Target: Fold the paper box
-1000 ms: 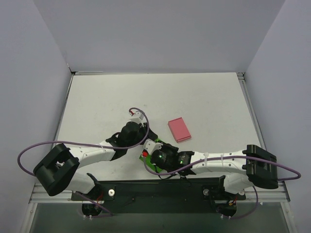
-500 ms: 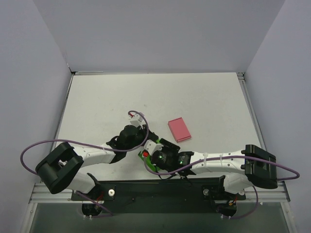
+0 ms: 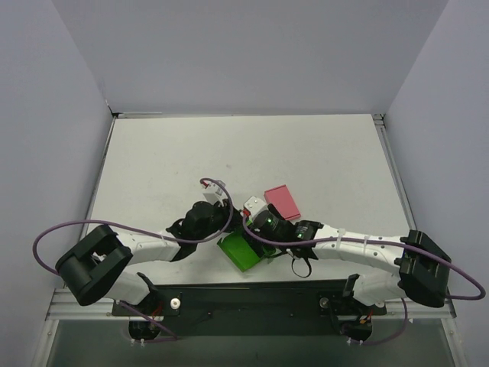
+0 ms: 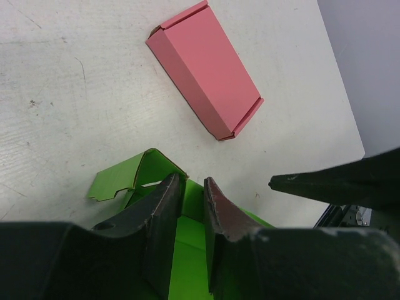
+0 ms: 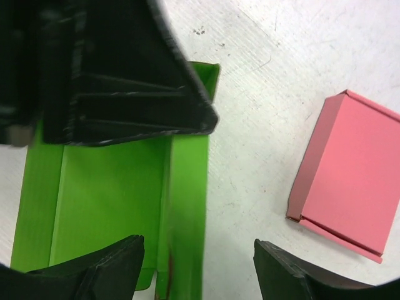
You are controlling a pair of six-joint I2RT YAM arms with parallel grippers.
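Green card shows in all three views: a small bright green box of thin card (image 3: 241,251) lies close to the near edge of the white desk (image 3: 168,160), about at the middle of this edge, between the two arms. The green box lies with its open side up, so the top camera and the right wrist camera look down on its flat floor. Its long side walls are raised, and in the left wrist view one end flap (image 4: 119,181) with a small tab stands out from the box above the desk. The left claw (image 4: 192,182) reaches into the green box from the left side. Its two black fingers are nearly together with a strip of green card between them, so it grips one wall of the green box. The right claw (image 5: 197,247) hangs above the right long wall of the green box with its fingers wide apart, one finger over the box floor and the other over bare desk. It is open and it holds nothing. A flat pink rectangular box of card (image 4: 206,72), closed, lies on the desk just beyond the green box, toward the middle of the desk. Both wrist views show bare desk between the two boxes, so they do not touch. From above, the right arm covers a part of the near side of the pink box. A purple cable (image 3: 53,229) makes a loop beside each arm.
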